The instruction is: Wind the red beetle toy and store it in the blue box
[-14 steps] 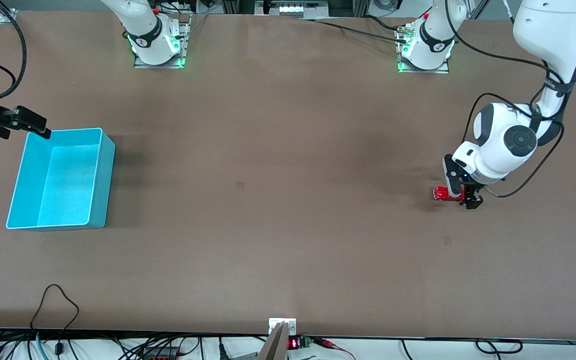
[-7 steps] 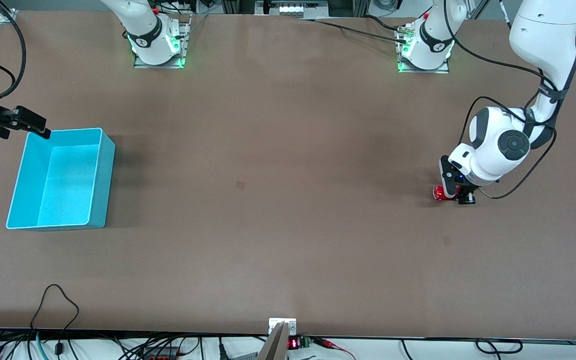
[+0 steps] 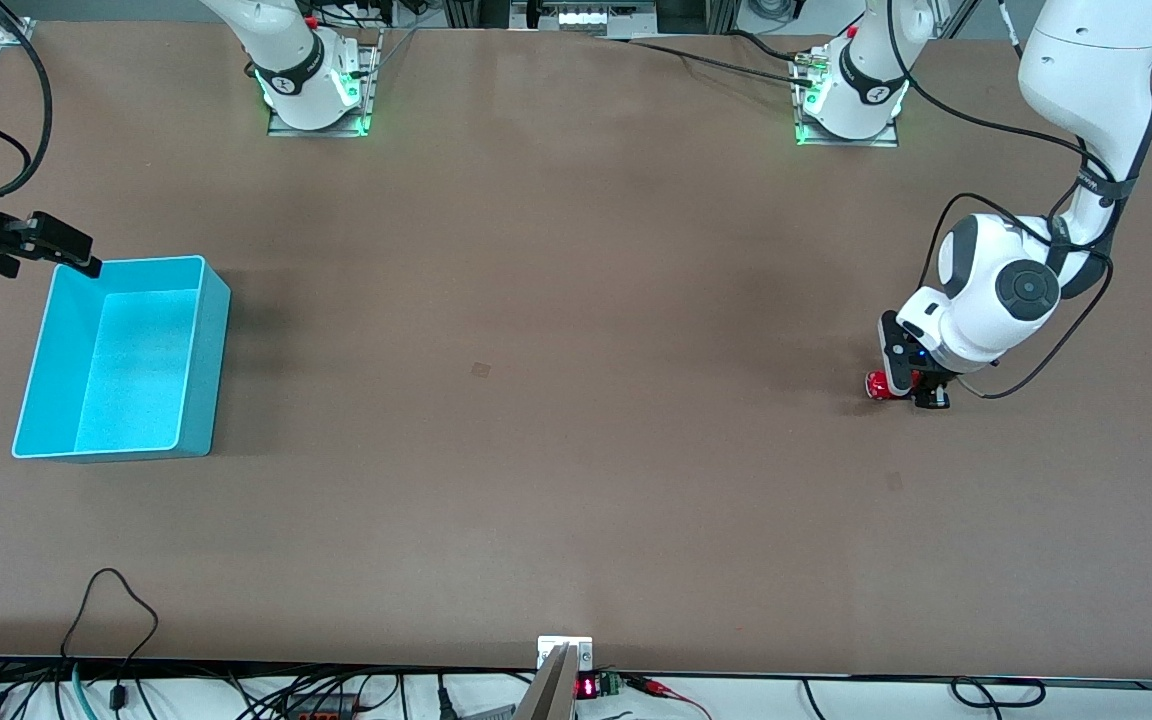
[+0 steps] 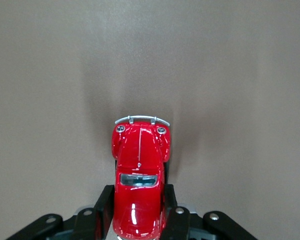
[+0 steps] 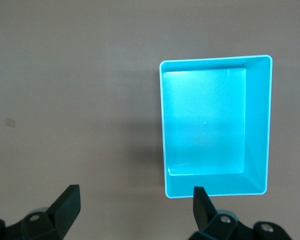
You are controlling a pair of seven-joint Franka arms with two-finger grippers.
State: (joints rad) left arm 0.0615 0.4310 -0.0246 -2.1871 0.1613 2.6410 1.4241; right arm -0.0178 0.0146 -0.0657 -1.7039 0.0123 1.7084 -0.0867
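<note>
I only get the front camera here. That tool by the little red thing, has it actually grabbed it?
Observer: Yes. In the left wrist view the left tool is shut on the red beetle toy, fingers pressed to its flanks.
Operator: Which end sticks out?
Observer: The bonnet, with headlights and silvery bumper.
Operator: Is the blue box empty?
Observer: The right wrist view looks straight in: the blue box holds nothing.
Operator: And the other tool?
Observer: The right tool waits open, beside the box.
</note>
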